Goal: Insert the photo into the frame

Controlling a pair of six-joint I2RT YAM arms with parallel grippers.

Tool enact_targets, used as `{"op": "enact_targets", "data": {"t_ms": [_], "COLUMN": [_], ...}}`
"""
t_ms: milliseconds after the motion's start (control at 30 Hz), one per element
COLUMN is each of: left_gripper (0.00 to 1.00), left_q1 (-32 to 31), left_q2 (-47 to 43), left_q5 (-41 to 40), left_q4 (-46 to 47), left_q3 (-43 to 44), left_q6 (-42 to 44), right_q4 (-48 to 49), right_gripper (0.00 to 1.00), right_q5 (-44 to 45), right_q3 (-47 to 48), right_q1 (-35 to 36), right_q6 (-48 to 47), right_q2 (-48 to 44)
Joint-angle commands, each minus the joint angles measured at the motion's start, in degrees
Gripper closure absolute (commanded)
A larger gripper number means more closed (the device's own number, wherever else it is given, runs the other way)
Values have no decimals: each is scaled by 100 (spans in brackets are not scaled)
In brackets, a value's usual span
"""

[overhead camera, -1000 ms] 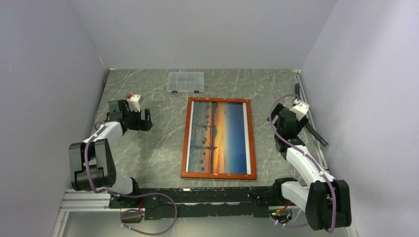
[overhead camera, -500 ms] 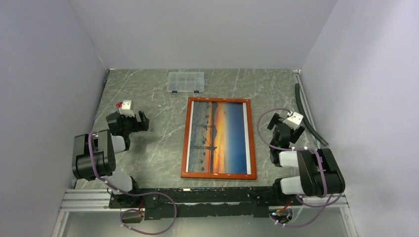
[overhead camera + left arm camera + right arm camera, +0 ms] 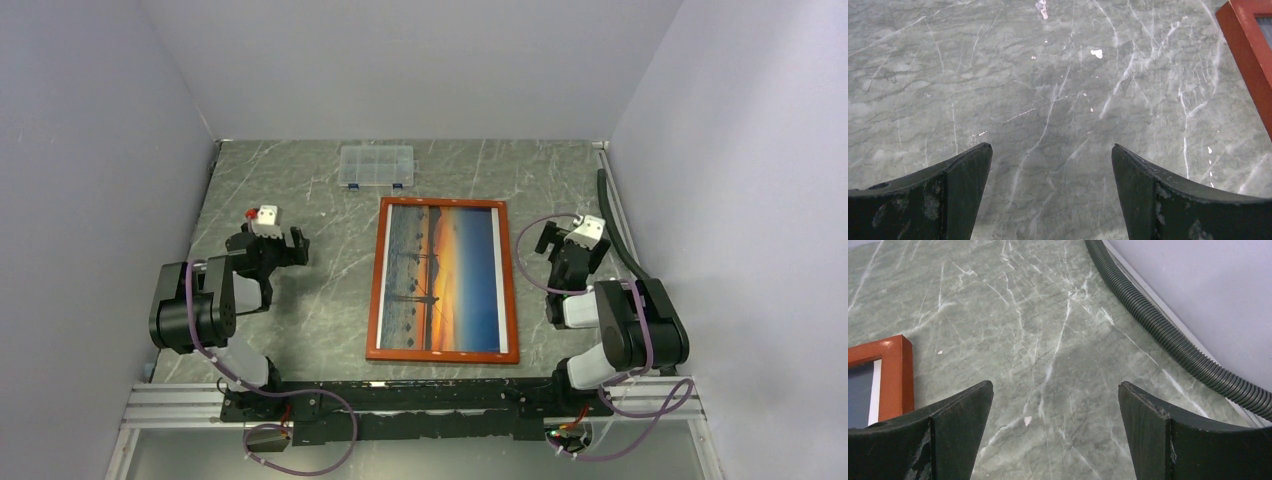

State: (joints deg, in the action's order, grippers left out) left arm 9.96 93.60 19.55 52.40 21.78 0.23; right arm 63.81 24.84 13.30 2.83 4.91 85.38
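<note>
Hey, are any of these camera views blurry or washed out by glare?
Top external: sharp, evenly lit, no glare on the photo. Left wrist: marble table crisp, fingers dark and underlit. Right wrist: much the same, hose in focus.

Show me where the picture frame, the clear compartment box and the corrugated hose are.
picture frame [image 3: 440, 356], top view, bottom red-orange border.
clear compartment box [image 3: 376, 167], top view, middle of lid.
corrugated hose [image 3: 1170, 340], right wrist view, mid-length of ribbed surface.

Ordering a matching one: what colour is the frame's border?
Red-orange; the frame shows best in the top external view.
</note>
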Motion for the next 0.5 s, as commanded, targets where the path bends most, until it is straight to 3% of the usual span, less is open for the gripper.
{"op": "enact_targets", "data": {"t_ms": [0, 467], "left_gripper": [5, 5], "left_q1": [-28, -29], "left_q2": [-38, 4], "left_q5": [-100, -112], "left_q4": [183, 296], "left_q3": [67, 52], "left_q6": [54, 25], "right_q4": [277, 153], "right_gripper": [0, 0], "right_q5": [-149, -188], "right_q3": [5, 48], "right_q1": [-30, -19], "right_q6": [-74, -61], "right_q2": [-28, -33]}}
